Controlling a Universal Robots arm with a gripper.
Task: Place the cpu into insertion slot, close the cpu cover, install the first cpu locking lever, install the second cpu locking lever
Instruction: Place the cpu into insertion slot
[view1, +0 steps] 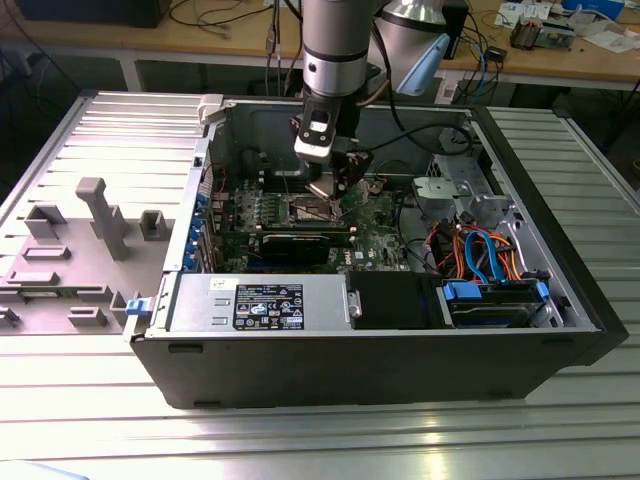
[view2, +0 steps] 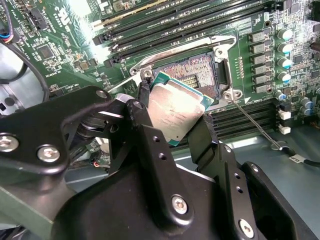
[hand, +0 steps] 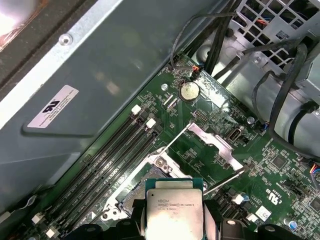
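Silver cpu (view2: 175, 106) clamped in gripper (view2: 171, 115), tilted, just above the open slot (view2: 197, 70). Cover (hand: 212, 142) is flipped up. Looks clear of the socket, hard to confirm.

The hand (hand: 174, 222) holds the cpu (hand: 174, 206) over the insertion slot (hand: 131, 195), cpu cover (hand: 212, 142) open.

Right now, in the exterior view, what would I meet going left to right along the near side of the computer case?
Grey fixture tray → blue latch → power supply → black shroud → blue drive caddy.
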